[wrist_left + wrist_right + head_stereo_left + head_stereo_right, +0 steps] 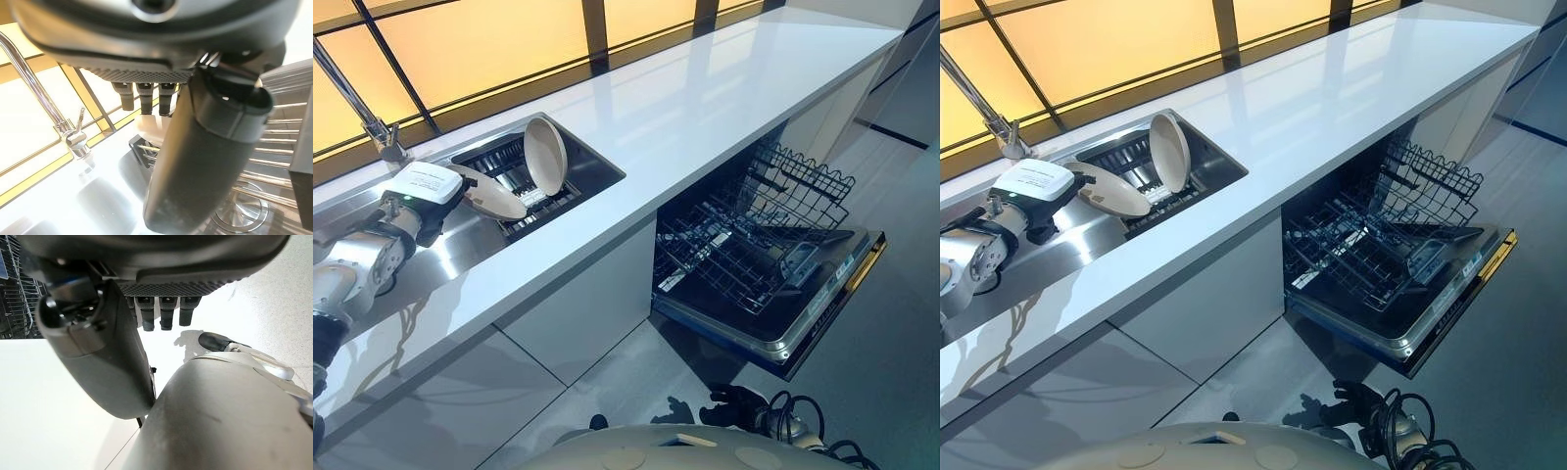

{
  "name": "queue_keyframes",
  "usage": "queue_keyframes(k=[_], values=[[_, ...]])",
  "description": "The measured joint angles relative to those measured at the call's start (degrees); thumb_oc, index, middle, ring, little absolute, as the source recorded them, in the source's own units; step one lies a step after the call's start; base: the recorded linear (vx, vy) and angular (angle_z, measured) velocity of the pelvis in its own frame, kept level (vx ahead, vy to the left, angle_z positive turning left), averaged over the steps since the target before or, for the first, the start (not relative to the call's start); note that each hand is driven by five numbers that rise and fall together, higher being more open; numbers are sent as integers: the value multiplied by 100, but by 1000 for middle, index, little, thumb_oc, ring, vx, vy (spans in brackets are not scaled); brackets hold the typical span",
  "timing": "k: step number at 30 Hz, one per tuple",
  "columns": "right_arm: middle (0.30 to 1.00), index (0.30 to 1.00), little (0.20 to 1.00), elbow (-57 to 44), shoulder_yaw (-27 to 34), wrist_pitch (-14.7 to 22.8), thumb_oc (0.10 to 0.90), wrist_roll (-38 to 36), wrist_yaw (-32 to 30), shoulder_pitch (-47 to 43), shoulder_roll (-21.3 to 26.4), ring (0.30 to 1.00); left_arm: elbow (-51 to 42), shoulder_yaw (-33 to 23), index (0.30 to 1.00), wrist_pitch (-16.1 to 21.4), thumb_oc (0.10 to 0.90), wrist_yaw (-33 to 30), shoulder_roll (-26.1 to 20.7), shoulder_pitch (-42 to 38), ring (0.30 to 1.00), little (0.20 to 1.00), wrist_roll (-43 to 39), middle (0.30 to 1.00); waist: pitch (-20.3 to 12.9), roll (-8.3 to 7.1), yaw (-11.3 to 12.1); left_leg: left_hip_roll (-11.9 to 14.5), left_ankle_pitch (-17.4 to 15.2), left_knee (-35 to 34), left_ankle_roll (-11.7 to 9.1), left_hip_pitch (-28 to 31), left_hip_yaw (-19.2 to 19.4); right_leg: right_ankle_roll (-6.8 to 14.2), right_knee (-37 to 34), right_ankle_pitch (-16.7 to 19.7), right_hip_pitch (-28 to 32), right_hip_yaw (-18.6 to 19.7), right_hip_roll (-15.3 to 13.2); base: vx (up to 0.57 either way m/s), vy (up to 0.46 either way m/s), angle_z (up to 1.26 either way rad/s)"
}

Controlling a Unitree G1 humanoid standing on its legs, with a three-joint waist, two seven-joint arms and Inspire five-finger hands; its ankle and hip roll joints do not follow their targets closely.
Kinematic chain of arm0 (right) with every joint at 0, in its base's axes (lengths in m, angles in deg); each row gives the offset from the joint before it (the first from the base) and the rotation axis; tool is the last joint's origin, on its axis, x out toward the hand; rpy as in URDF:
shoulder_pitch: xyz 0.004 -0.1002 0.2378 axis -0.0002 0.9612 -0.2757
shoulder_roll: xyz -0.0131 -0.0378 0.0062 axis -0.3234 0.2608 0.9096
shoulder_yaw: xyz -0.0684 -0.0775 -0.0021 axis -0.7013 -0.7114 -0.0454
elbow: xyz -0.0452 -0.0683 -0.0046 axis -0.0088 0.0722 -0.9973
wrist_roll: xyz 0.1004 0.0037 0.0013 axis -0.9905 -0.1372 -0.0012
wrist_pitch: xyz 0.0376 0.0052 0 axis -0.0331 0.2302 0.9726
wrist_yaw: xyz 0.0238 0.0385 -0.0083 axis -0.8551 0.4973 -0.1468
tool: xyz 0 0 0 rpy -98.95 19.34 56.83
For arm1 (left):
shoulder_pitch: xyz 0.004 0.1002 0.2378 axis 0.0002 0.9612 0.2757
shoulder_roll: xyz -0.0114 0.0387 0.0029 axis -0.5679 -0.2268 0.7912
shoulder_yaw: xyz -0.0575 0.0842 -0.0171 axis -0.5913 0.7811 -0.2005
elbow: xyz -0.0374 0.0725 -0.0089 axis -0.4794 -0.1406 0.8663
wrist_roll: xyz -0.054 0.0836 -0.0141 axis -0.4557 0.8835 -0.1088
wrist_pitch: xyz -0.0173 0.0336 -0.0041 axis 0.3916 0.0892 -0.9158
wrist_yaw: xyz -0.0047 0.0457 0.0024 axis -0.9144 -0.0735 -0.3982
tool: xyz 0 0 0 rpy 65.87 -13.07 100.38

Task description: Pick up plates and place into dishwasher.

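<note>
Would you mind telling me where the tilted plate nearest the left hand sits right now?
In the left eye view the tilted plate leans in the sink rack, on the robot's left, between the left hand and the upright plate.

The left arm (357,259) was jointed silver-grey metal, with a white block at the wrist; the left hand (205,161) was dark, its thumb thick and smooth; the right hand (98,357) looked alike, with a dimpled dark palm.

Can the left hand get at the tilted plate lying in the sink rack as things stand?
Probably yes. The left hand is already at the near rim of the tilted plate in the sink rack, with nothing between them; the upright plate stands beyond it.
</note>
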Motion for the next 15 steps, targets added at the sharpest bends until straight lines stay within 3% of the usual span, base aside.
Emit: queue_keyframes(k=[8, 15], values=[[900, 900, 900, 21, -1, 4, 800, 1, 0, -14, -2, 900, -93, 0, 900, -3, 800, -39, 0, -26, 900, 900, -9, 900, 16, -30, 17, -1, 0, 0, 0, 0, -3, -1, -1, 1, 16, -2, -1, 0, 0, 0], [900, 900, 900, 41, -2, 77, 800, 2, 0, -21, -2, 900, -92, -20, 900, -3, 800, -659, 0, -25, 900, 900, -18, 900, 15, -31, 59, -2, 0, 0, 0, 2, -17, -1, -4, 1, 25, -14, -1, 0, 0, 0]])
